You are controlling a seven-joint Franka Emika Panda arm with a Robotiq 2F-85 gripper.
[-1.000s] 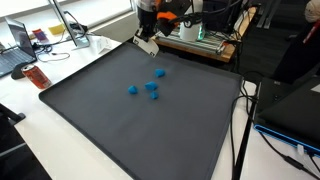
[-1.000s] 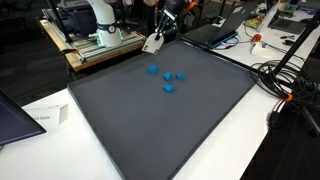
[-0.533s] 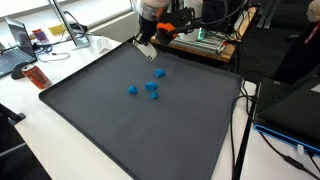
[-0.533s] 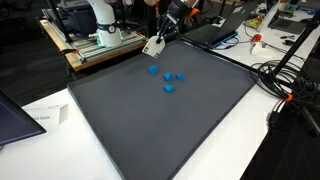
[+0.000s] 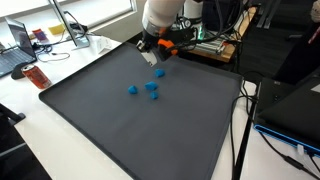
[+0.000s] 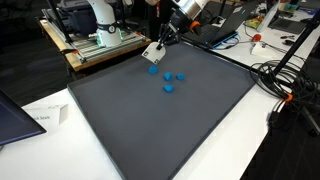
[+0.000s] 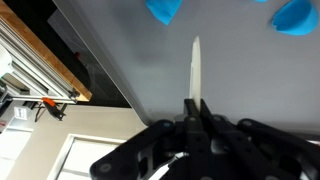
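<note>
My gripper (image 5: 153,48) is shut on a thin white flat piece (image 5: 150,57) and holds it over the far edge of the dark mat (image 5: 120,130). The piece hangs just short of several small blue blocks; the nearest (image 5: 160,72) lies ahead of it and well below. In an exterior view the gripper (image 6: 160,43) holds the white piece (image 6: 153,53) well above and short of a blue block (image 6: 152,70). The wrist view shows the piece edge-on (image 7: 196,70) between the shut fingers (image 7: 196,104), with two blue blocks (image 7: 165,8) (image 7: 295,15) ahead.
The mat (image 6: 170,130) covers a white table. A laptop (image 5: 15,45) and a red item (image 5: 37,75) sit beside it. A wooden bench with equipment (image 6: 95,45) stands behind. Cables (image 6: 285,85) run along one side. Another laptop (image 6: 18,115) sits at a corner.
The gripper has moved down and in over the mat with the white piece, closer to the blue blocks. The blocks have not moved.
</note>
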